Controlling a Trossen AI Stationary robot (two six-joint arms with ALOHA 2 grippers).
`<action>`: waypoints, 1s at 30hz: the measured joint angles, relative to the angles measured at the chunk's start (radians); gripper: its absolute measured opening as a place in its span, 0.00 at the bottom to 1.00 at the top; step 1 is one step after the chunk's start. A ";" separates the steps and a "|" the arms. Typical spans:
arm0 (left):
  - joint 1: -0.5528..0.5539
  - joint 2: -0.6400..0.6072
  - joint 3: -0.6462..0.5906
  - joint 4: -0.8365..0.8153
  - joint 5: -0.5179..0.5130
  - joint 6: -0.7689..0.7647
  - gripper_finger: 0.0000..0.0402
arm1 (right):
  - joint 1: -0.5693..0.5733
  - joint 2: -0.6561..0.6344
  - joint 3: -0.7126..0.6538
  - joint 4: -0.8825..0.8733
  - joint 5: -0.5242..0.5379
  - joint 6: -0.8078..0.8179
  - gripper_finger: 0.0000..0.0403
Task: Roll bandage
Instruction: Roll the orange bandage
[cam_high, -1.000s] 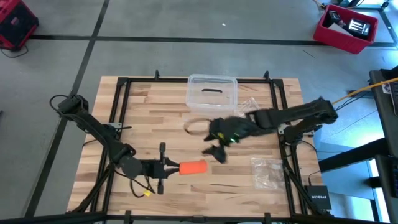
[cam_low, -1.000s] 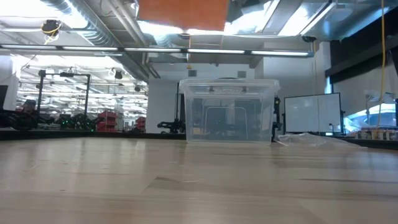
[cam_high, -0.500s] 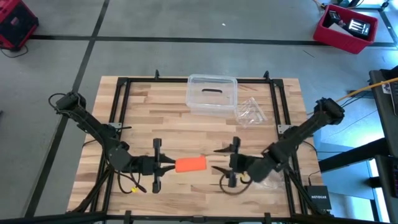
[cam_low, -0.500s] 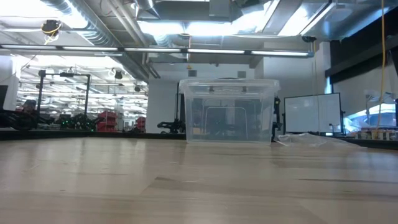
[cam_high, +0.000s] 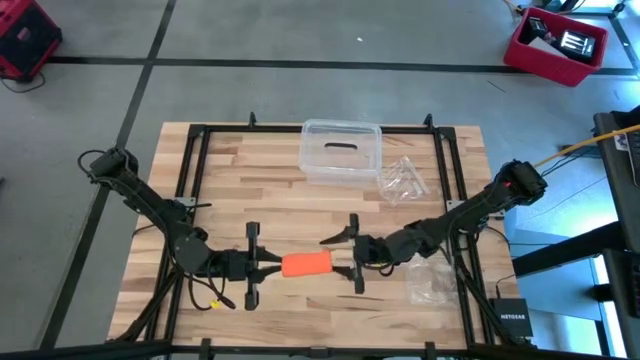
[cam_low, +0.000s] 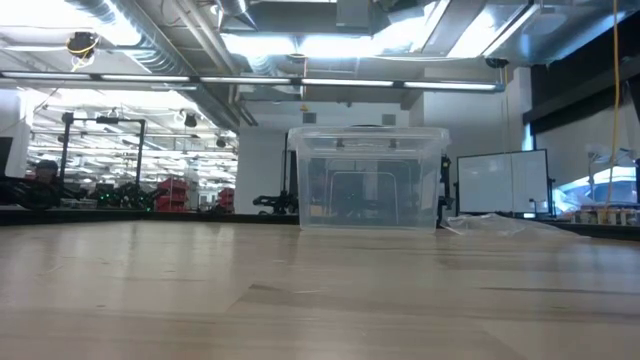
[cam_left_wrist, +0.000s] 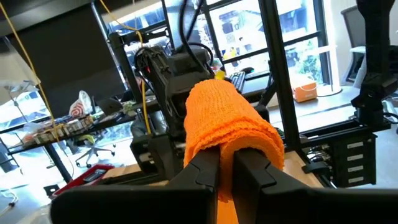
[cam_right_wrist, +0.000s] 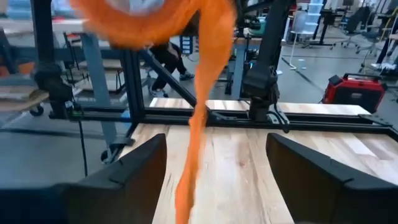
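Observation:
The bandage (cam_high: 305, 264) is a compact bright orange roll, held above the table's near middle by my left gripper (cam_high: 268, 265), which is shut on its left end. The left wrist view shows the roll (cam_left_wrist: 227, 121) sticking out past the fingers. A loose orange tail (cam_right_wrist: 198, 130) hangs from the roll toward the table in the right wrist view. My right gripper (cam_high: 343, 261) faces the roll's right end, open, with the loose tail between its fingers. The low view shows neither the bandage nor a gripper. My left gripper pinches the roll's left end (cam_left_wrist: 225, 146) between its two fingers. The fingers (cam_left_wrist: 208, 171) come about level from the table's left side and lie along the roll. The roll is lifted clear of the table and points toward the right gripper, its tail hanging slack below.
A clear plastic box (cam_high: 341, 150) stands at the far middle of the table (cam_high: 230, 190). One crinkled clear bag (cam_high: 403, 180) lies to its right, another (cam_high: 430, 282) near the right front corner. Bare wood lies between the box and the grippers.
My right gripper has swung from the table's middle toward the near edge, come down, turned level and moved left up to the roll's right end, staying open. My left gripper has tipped up and raised the roll a little; the orange has left the top of the low view.

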 joint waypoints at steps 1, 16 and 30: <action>0.001 0.000 0.000 0.001 0.000 0.001 0.04 | -0.008 0.006 0.000 -0.001 -0.001 -0.013 0.68; 0.038 0.000 0.000 0.005 0.002 0.023 0.04 | -0.036 0.023 0.013 0.026 -0.010 -0.064 0.45; 0.058 0.000 -0.001 0.087 -0.001 0.097 0.04 | -0.035 0.023 0.014 -0.011 -0.030 -0.117 0.02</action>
